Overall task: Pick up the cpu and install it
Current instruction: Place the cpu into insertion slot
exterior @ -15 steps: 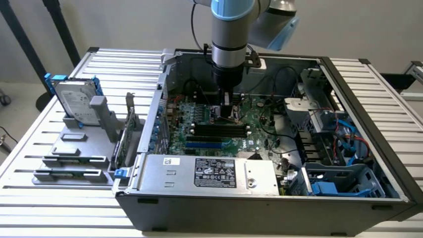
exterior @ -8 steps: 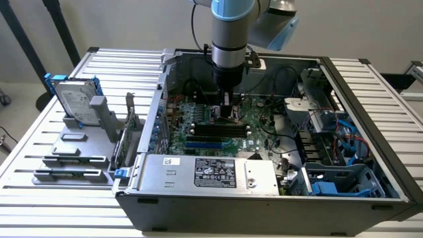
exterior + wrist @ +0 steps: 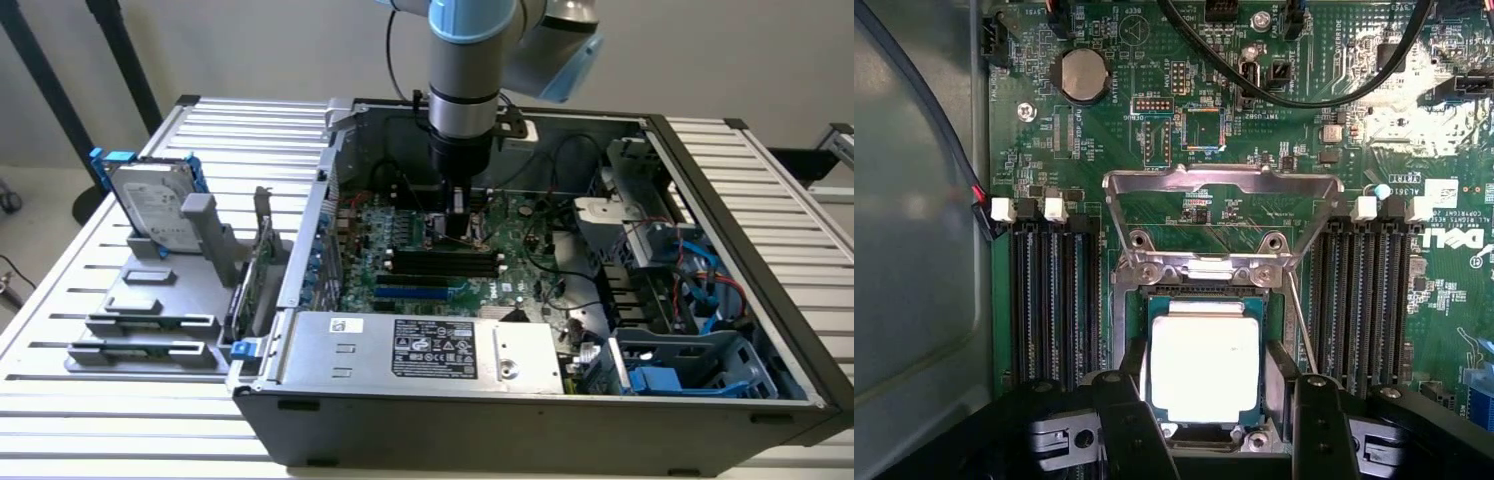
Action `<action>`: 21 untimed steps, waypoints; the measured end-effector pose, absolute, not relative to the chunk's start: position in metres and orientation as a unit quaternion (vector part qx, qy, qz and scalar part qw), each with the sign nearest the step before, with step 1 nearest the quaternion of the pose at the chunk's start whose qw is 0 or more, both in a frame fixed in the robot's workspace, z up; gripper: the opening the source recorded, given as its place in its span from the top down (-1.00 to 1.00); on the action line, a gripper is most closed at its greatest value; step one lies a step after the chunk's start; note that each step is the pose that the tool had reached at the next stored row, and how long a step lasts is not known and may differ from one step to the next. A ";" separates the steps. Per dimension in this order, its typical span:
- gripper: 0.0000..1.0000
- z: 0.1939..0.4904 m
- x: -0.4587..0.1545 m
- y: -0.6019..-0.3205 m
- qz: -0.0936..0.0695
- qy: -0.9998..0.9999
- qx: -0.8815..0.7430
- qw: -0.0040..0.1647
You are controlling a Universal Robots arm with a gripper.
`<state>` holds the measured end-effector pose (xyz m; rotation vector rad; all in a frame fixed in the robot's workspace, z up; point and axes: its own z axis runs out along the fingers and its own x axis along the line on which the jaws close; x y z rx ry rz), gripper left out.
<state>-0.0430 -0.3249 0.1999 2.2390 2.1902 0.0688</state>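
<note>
With the cpu (image 3: 1204, 365) seen lying in the open socket (image 3: 1281, 355), between the jaws of the claw (image 3: 1220, 388), which are closed on its edges, it could be knocked askew and pins bent if its edge were caught by a finger as they open.

Off the arm (image 3: 470, 60), the exterior camera looks down at a slant into the open computer case (image 3: 534, 410). It sits far enough back to take in the whole case and the slatted table (image 3: 80, 300) under it. The arm drops in at upper centre of the frame. The wrist camera rides the arm and faces straight down, close over the green circuit board (image 3: 1104, 150), with the gripper (image 3: 1219, 400) and its black fingers (image 3: 1129, 430) at the frame's edge. Both views share the middle of the board: the socket (image 3: 1204, 272) and the black memory slots (image 3: 1054, 300) beside it.
</note>
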 end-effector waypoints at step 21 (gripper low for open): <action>-0.12 0.198 -0.042 -0.325 0.020 0.699 0.715 0.003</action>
